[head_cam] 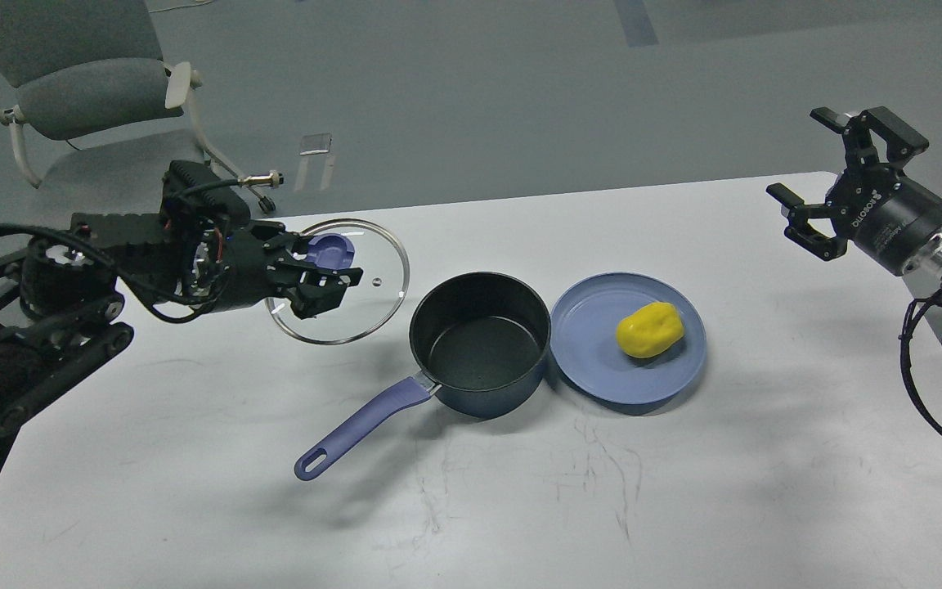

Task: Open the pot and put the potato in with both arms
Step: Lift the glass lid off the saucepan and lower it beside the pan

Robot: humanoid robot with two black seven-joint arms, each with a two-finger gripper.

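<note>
The dark blue pot stands open at the table's middle, its black inside empty, its lavender handle pointing to the near left. My left gripper is shut on the blue knob of the round glass lid and holds the lid in the air to the left of the pot. The yellow potato lies on a light blue plate just right of the pot. My right gripper is open and empty, high at the table's far right edge.
A grey chair stands on the floor beyond the table's far left corner. The white table has faint scratch marks in front of the pot.
</note>
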